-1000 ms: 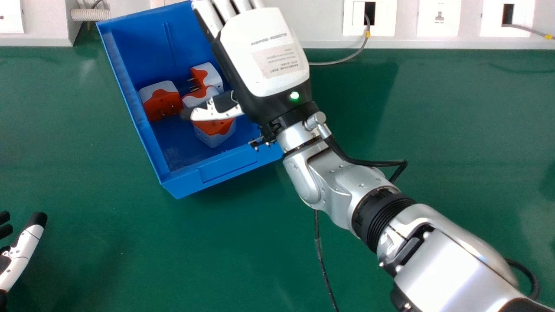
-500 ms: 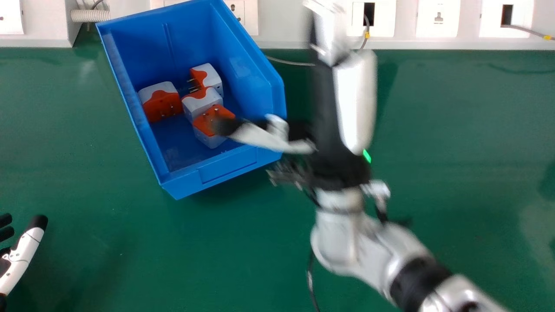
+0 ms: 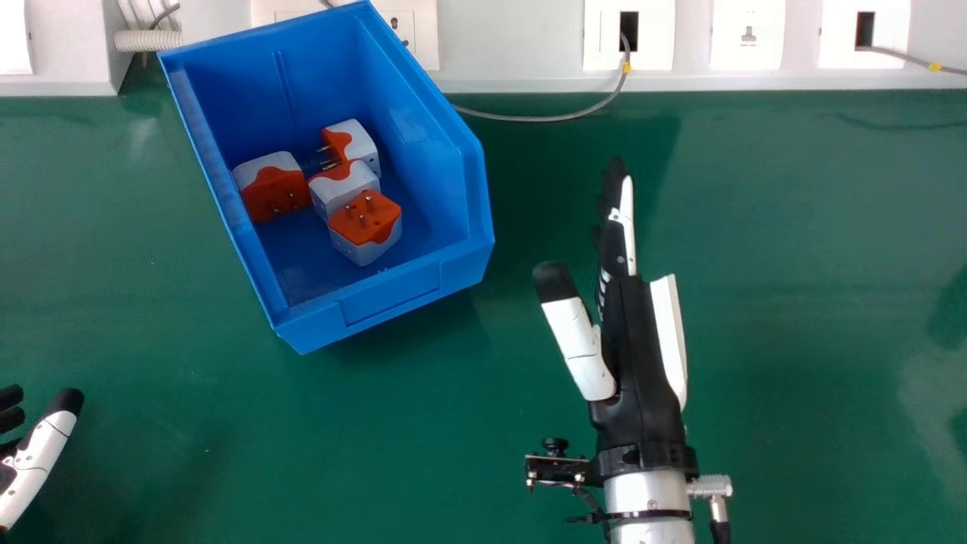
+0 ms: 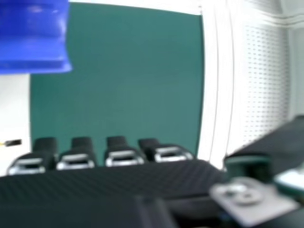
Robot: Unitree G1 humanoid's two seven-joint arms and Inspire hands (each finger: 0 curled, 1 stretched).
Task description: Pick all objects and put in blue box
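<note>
My right hand (image 3: 634,347) is over the green table to the right of the blue box (image 3: 389,302), fingers straight and holding nothing. Inside the box lie several white and orange plug adapters, among them one by the left wall (image 3: 272,185), one at the back (image 3: 352,143) and one nearest the front (image 3: 366,227). At the left edge of the head view rests my left hand (image 3: 34,461); how its fingers stand is largely cut off. In the right hand view the right hand's fingertips (image 4: 122,154) appear with part of the blue box (image 4: 33,47) beyond.
The green table (image 3: 793,302) stretches around the box. White wall panels with sockets (image 3: 748,34) run along its back edge, and a grey cable (image 3: 529,119) loops down onto the table behind the right hand. The box's back corner is close to the panels.
My right hand has moved from above the box to the right and toward the front, turning so its thumb side shows. The adapters stay in the box, and the whole scene has shifted slightly.
</note>
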